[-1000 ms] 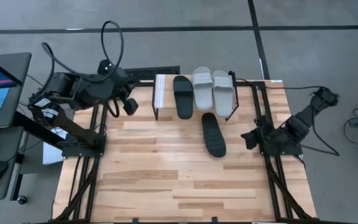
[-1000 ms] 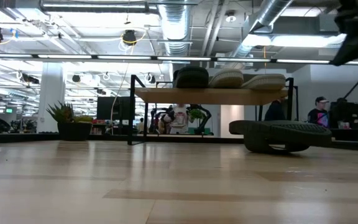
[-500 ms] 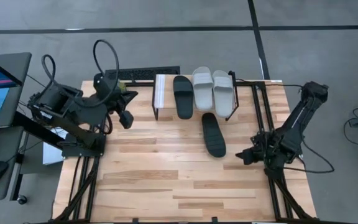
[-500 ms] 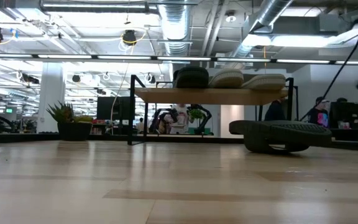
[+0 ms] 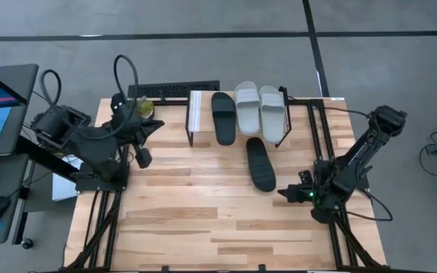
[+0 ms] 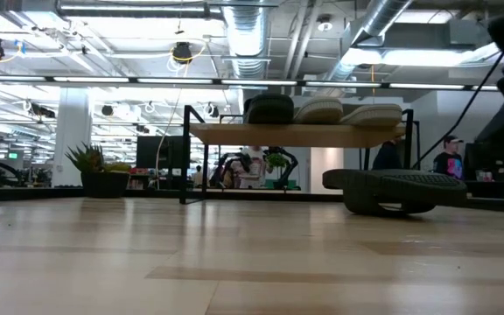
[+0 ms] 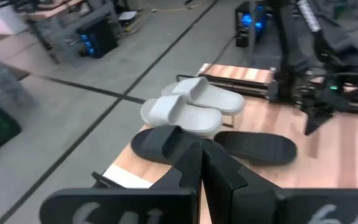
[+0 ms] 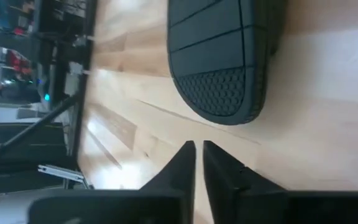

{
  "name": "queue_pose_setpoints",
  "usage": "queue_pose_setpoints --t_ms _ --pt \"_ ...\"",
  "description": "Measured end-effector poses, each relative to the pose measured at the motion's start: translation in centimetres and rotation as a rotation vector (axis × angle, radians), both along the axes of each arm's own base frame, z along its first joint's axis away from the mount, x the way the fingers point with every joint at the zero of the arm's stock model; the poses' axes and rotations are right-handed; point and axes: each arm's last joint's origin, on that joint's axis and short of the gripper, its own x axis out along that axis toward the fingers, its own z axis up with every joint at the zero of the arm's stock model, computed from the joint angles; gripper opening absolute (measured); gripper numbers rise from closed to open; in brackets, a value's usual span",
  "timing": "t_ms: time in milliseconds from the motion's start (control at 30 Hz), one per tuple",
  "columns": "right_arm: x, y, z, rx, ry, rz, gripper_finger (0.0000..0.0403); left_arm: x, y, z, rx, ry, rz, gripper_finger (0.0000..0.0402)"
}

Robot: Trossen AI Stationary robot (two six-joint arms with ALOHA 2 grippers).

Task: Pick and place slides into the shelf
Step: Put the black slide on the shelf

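Last black rubber slide sandal (image 5: pixel 262 164) on the desk (image 5: pixel 203 220): probably light, flexible, grippy; best pinched by its sole edge. Right tool (image 5: pixel 285 193) nearly pressed together, empty; left tool (image 5: pixel 144 158) pressed together.

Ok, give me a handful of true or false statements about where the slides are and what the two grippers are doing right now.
1. Three slides sit on the shelf. True.
2. Both grey slides lie on the tabletop. False: both are on the shelf.
3. One black slide lies on the table, in front of the shelf. True.
4. The right gripper grips that black slide. False: it is beside it, holding nothing.
5. The left gripper is shut and empty. True.
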Motion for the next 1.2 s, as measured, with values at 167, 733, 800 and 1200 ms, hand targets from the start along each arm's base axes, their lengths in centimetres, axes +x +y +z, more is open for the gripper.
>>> queue_pose_setpoints --t_ms 167,733,800,1200 --pt "0.6 -0.1 0.0 0.022 0.008 -0.006 0.0089 -1.0 0.0 0.4 -0.009 -0.015 -0.033 0.0000" --pt "2.5 -0.8 -2.4 0.012 0.140 -0.077 0.0278 -2.0 0.0 0.4 -0.044 0.005 -0.103 0.0000" --pt "2.6 -0.7 -2.8 0.006 0.156 -0.075 0.0278 -2.0 0.0 0.4 -0.045 0.005 -0.103 0.0000" --pt "3.4 -0.5 -4.8 0.002 0.121 -0.103 0.0279 -2.0 0.0 0.4 -0.058 0.008 -0.116 0.0000"
